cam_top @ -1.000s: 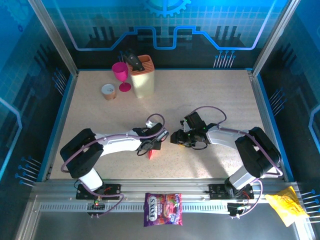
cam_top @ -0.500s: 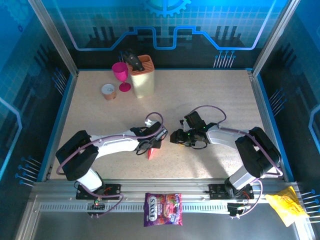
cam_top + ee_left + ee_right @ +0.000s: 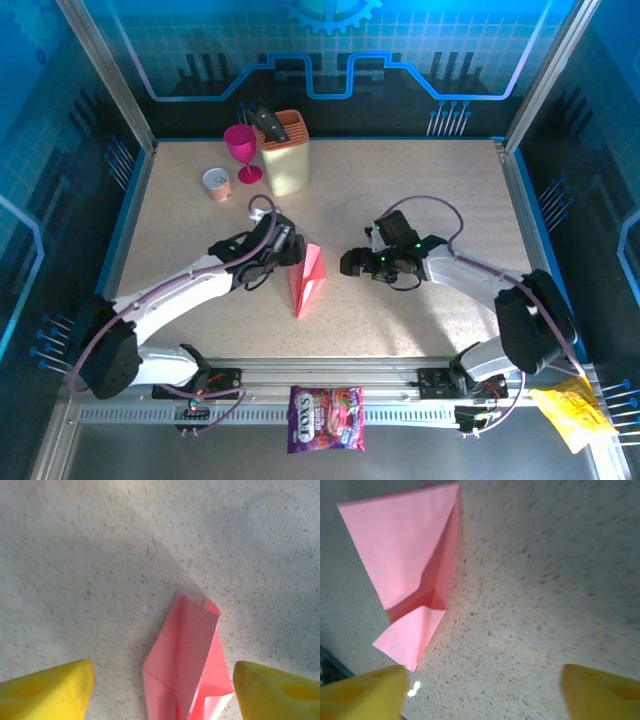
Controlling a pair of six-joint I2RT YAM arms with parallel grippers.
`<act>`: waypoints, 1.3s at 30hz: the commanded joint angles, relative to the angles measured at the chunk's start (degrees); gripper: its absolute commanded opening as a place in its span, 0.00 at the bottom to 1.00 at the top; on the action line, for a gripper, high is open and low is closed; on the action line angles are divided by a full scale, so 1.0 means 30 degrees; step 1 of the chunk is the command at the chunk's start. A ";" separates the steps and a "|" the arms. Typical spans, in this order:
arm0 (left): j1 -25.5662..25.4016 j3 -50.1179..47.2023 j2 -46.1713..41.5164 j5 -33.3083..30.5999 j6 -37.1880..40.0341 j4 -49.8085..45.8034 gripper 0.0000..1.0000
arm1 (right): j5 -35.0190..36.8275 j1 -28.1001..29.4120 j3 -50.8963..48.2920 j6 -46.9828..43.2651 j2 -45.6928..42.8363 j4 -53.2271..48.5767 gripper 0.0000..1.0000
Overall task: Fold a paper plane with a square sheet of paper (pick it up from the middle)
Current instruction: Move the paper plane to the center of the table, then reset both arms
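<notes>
The square sheet of paper, folded into a pink-red paper plane (image 3: 307, 279), lies loose on the speckled table with its point toward the near edge. My left gripper (image 3: 289, 260) hovers just left of it, open. In the left wrist view the paper plane (image 3: 186, 655) lies below and between the yellow fingertips (image 3: 52, 686), which do not touch it. My right gripper (image 3: 349, 264) stands open to the right of the plane, a short gap away. In the right wrist view the paper plane (image 3: 411, 564) lies at the upper left, apart from the right gripper (image 3: 480, 695).
A beige knife block (image 3: 286, 152), a magenta goblet (image 3: 241, 150) and a small cup (image 3: 216, 183) stand at the back left. A purple candy bag (image 3: 326, 418) and a yellow wrapper (image 3: 570, 415) lie on the front rail.
Both grippers have opened and let go of the paper. The left arm has pulled back and to the left, the right gripper has shifted slightly away, and the plane now lies free on the table.
</notes>
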 commanded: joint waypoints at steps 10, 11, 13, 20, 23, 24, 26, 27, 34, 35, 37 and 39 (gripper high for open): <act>0.6232 -0.0348 -0.3099 -0.1268 0.2759 0.2253 1.00 | 1.1249 -0.5208 0.2158 -0.2046 -0.5244 -0.4887 0.99; 0.6525 -0.1026 -0.3470 -0.1779 0.3259 0.3457 1.00 | 1.1898 -0.5639 0.1742 -0.2197 -0.5506 -0.4106 0.99; 0.6859 -0.2106 -0.3967 -0.2889 0.4287 0.5449 1.00 | 1.3256 -0.6127 0.0873 -0.2874 -0.5876 -0.2547 0.99; 0.8785 -0.5298 -0.4440 -0.5432 0.7337 0.9740 1.00 | 1.4992 -0.6491 -0.3462 -0.8552 -0.6413 0.4543 0.99; 0.9117 -0.6621 -0.3687 -0.5179 0.8602 1.2222 1.00 | 1.4985 -0.6621 -0.4446 -0.9811 -0.5005 0.6386 0.99; 0.9207 -0.6974 -0.3257 -0.5136 0.8653 1.2916 1.00 | 1.4989 -0.6641 -0.4636 -1.0010 -0.4441 0.6869 0.99; 0.9365 -0.7177 -0.2062 -0.5171 0.8759 1.3264 1.00 | 1.4897 -0.6612 -0.5096 -1.0412 -0.3308 0.8238 0.99; 0.9379 -0.7339 -0.1440 -0.5485 0.8797 1.3663 1.00 | 1.4829 -0.6613 -0.5291 -1.0512 -0.2828 0.8844 0.99; 1.0226 -0.9474 0.1918 -0.3401 1.0667 2.1669 1.00 | 1.1927 -0.6824 -0.7475 -1.2966 -0.1982 1.6451 0.99; 1.0467 -0.9920 0.2185 -0.2656 1.0947 2.3208 1.00 | 1.0919 -0.7113 -0.8062 -1.3244 -0.2059 1.8121 0.99; 1.1161 -1.0298 0.2875 -0.0975 1.0554 2.4208 1.00 | 0.9846 -0.7934 -0.9185 -1.2984 -0.1973 2.0984 0.99; 1.1538 -1.0387 0.3284 0.0459 1.0561 2.4812 1.00 | 0.9068 -0.8918 -1.0259 -1.2275 -0.0856 2.4075 0.99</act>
